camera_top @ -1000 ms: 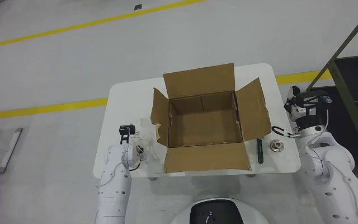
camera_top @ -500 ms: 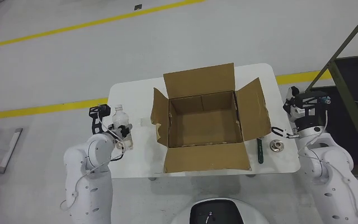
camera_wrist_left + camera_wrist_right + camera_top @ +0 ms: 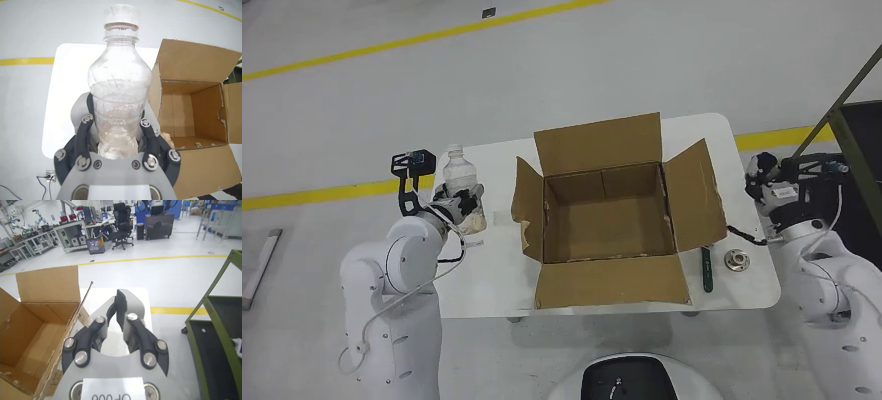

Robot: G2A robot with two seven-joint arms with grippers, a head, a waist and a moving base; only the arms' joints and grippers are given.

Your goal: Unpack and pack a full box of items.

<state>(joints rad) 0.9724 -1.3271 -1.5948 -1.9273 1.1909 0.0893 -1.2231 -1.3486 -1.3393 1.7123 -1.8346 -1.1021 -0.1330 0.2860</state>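
The left gripper (image 3: pixel 116 117) has its black jaws closed against both sides of the lower body of a clear plastic bottle (image 3: pixel 119 91), whose walls are dented and crinkled. The bottle's white cap (image 3: pixel 122 14) points away from the wrist. Behind the bottle lies the white tabletop (image 3: pixel 70 79) with rounded corners. A brown cardboard box (image 3: pixel 206 121) stands on it just beside the bottle, flaps folded outward, one flap edge torn, with small cardboard scraps along its near rim. On the grey floor run a yellow line (image 3: pixel 26 61) and, near a floor socket (image 3: pixel 50 175), black cables (image 3: pixel 40 187).
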